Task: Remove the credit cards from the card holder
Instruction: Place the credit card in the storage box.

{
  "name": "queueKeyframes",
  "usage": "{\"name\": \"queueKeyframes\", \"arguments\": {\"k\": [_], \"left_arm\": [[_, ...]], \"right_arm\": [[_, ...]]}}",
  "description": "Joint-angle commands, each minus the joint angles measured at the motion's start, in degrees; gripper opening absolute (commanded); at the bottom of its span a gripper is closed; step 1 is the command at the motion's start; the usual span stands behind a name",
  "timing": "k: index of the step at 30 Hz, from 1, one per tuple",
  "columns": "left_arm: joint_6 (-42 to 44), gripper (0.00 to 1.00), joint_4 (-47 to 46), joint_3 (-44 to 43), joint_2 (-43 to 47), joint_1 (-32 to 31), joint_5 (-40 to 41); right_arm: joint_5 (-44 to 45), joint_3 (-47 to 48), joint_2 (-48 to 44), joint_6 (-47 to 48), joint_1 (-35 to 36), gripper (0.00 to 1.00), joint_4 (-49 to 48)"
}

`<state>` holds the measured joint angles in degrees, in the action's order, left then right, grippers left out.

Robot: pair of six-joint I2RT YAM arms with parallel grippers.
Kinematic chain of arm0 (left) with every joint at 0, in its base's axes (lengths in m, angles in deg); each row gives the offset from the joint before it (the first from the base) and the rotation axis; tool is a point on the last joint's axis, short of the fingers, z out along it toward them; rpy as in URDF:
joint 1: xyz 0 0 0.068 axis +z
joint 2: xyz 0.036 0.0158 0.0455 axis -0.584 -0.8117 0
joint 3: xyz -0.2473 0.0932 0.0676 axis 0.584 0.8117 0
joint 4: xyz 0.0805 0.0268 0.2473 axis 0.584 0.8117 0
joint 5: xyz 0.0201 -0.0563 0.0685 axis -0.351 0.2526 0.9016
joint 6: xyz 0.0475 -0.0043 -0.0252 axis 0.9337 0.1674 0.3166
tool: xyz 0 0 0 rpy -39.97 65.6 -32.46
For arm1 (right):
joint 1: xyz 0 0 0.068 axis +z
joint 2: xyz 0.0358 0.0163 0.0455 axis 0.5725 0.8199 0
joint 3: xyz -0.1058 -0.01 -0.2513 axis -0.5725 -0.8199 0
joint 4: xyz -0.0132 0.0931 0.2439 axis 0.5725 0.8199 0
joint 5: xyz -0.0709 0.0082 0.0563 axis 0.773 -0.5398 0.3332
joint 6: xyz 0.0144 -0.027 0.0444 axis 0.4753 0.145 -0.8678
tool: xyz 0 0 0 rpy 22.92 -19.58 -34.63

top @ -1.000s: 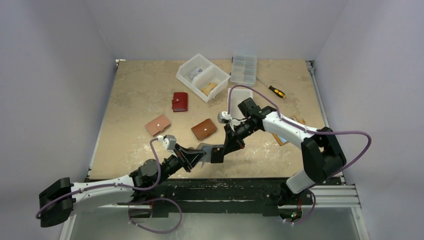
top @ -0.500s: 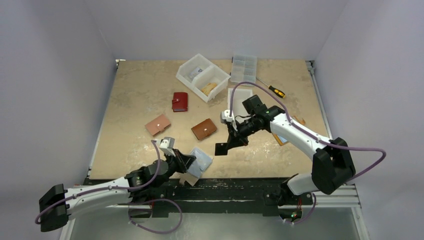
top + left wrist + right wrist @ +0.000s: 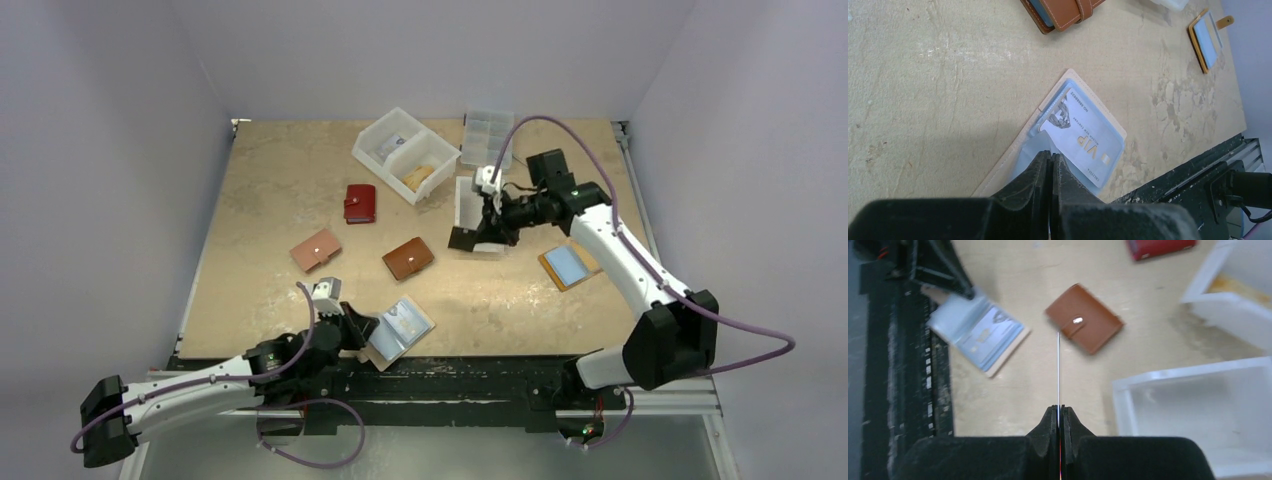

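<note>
On my left, the left gripper (image 3: pixel 1052 155) has its fingers pressed together on the clear sleeve of the open card holder (image 3: pixel 1013 155), which lies at the near edge of the table. A pale VIP card (image 3: pixel 1083 142) sits in that sleeve. I think the sleeve is flimsy enough to slip free, or a pull could drag the whole holder off the edge instead of freeing the card.

Moving right, I pass the pink card holder (image 3: pixel 316 251), the red card holder (image 3: pixel 360 203) and the brown card holder (image 3: pixel 408 258), all snapped shut.

Further right, the right gripper (image 3: pixel 1058 410) pinches the black card (image 3: pixel 463 240) by one end, in the air beside the white tray (image 3: pixel 470 192). With so little card in the grip, it could pivot or drop short of the tray.

Last comes a second open holder (image 3: pixel 567 266).

My count is five card holders, three shut and two open. I count two cards for certain. Whether the pale blue face in the right-hand holder is a third, I cannot tell.
</note>
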<state>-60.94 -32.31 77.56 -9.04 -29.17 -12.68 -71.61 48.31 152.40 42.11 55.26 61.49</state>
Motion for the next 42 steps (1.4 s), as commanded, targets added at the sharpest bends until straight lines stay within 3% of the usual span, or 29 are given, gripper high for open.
{"name": "queueKeyframes", "arguments": {"k": [1,11,27,29,32,36,37,42], "left_arm": [[-0.3,0.00,7.2,-2.3,-1.3,0.1,-0.3],[5.9,0.00,3.9,-7.7,-9.7,0.1,0.7],[6.9,0.00,1.1,-6.3,-9.2,0.2,-0.9],[7.1,0.00,0.8,-6.2,-8.9,0.2,-1.0],[7.5,0.00,-0.3,-6.2,-9.6,0.2,-1.6],[7.6,0.00,-2.4,-6.3,-11.3,0.2,-2.5],[7.6,0.00,-3.1,-6.3,-11.8,0.2,-2.7],[8.5,0.00,-6.0,-6.7,-15.2,0.3,-3.3]], "right_arm": [[3.7,8.5,1.9,-0.9,-4.8,0.00,0.6],[11.9,23.8,18.6,-3.0,-8.6,0.00,2.5],[12.6,28.9,31.7,-5.2,-8.1,0.01,8.8],[14.0,29.2,32.7,-6.2,-7.7,0.10,8.4],[21.0,28.7,32.3,-11.3,-7.0,0.31,2.9],[28.9,25.0,26.2,-15.2,-6.9,0.40,-5.1],[29.6,23.9,24.3,-15.6,-6.9,0.49,-6.5],[28.6,18.6,14.9,-14.8,-6.9,0.53,-10.0]]}}
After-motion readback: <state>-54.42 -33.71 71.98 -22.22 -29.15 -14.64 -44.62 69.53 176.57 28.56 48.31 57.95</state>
